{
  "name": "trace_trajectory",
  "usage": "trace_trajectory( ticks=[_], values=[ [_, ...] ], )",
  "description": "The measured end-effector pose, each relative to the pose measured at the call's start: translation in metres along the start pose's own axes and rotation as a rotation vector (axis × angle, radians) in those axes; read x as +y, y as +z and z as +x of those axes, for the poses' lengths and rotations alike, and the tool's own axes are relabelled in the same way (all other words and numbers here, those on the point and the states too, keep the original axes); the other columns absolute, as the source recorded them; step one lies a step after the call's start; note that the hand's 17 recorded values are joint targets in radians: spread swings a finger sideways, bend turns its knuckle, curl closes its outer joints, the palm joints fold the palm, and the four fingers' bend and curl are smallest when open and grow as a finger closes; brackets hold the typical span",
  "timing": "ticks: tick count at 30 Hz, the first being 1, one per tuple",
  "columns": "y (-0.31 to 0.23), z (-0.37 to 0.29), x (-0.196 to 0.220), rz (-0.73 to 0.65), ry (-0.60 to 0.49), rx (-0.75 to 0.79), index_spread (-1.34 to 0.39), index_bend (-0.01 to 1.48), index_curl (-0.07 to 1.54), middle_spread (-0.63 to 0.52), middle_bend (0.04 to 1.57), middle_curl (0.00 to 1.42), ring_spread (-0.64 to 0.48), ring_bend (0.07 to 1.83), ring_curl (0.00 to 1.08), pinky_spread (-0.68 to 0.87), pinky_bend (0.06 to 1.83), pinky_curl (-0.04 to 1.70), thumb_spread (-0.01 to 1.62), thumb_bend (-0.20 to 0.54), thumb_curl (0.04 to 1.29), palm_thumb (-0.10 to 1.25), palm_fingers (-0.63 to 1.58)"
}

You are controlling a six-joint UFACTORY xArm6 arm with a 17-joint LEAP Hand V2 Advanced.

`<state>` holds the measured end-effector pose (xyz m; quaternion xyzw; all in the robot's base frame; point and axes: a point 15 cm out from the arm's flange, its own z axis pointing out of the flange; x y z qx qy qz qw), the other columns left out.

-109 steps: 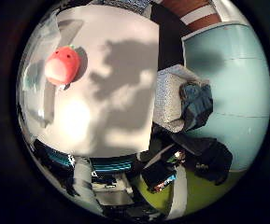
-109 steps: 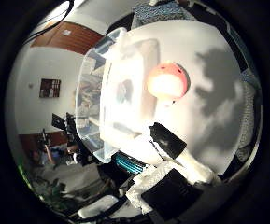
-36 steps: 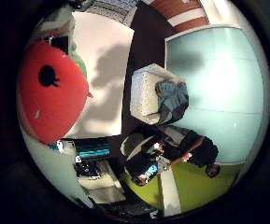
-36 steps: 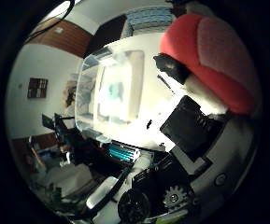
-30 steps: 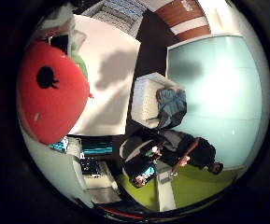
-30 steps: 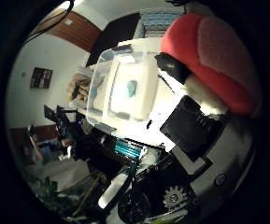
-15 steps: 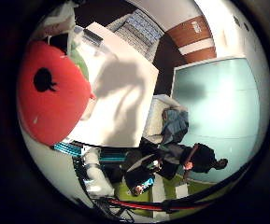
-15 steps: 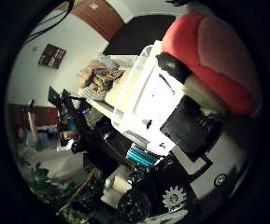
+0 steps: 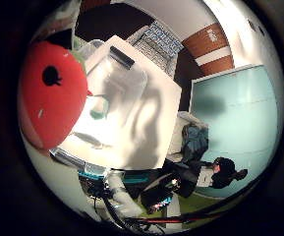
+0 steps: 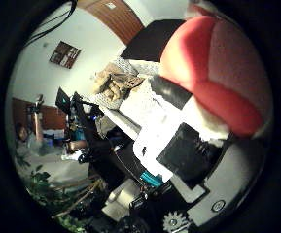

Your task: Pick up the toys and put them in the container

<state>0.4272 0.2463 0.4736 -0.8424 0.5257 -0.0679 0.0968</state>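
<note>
A red plush toy (image 9: 53, 98) with a black spot sits tight against the palm and fills one side of both views. My right hand (image 10: 186, 153) shows as black and white parts pressed beside the toy's red and pink side (image 10: 213, 73), with the fingers curled on it. Below the palm, the clear plastic container (image 9: 117, 78) stands on a white table (image 9: 151, 132). A small pale green toy (image 9: 98, 107) lies inside the container. The toy hides part of the container's near side.
A patterned cushion (image 10: 130, 94) carrying a brown soft thing (image 10: 113, 80) lies past the table's end. A chair with dark clothes (image 9: 195, 140) stands by the teal wall panel (image 9: 230, 108). Dark equipment (image 10: 96, 145) and plants (image 10: 57, 208) sit low beside the table.
</note>
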Motion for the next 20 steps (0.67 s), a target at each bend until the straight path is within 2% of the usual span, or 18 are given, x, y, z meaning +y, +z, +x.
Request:
trace_trajectory(
  ticks=[1,3,6,9,15,20],
  values=[
    [0.000,0.003,0.000,-0.002,0.005,0.002,-0.48,0.23,0.69,-0.19,0.66,0.69,-0.19,0.96,0.61,-0.23,0.79,0.85,1.15,-0.025,0.45,0.72,0.06],
    [0.002,0.010,0.002,-0.010,0.013,0.005,-0.51,0.20,0.59,-0.12,0.48,0.58,-0.04,0.82,0.52,0.02,0.77,0.80,1.14,-0.025,0.43,0.70,-0.02],
    [0.003,0.017,0.003,-0.014,0.001,0.008,-0.50,0.15,0.47,-0.02,0.34,0.47,0.13,0.66,0.42,0.28,0.72,0.71,1.13,-0.022,0.42,0.70,-0.05],
    [0.001,0.023,0.004,-0.013,0.001,0.009,-0.49,0.13,0.37,0.04,0.28,0.41,0.21,0.57,0.36,0.43,0.69,0.62,1.12,-0.021,0.41,0.70,-0.04],
    [-0.008,0.032,0.018,-0.021,0.014,-0.001,-0.48,0.15,0.28,0.09,0.23,0.36,0.23,0.51,0.30,0.48,0.62,0.51,1.11,-0.020,0.40,0.71,-0.01],
    [-0.020,0.039,0.059,-0.080,0.030,0.001,-0.45,0.16,0.28,0.05,0.23,0.35,0.22,0.44,0.27,0.45,0.54,0.43,1.11,-0.021,0.39,0.71,0.04]
  ],
)
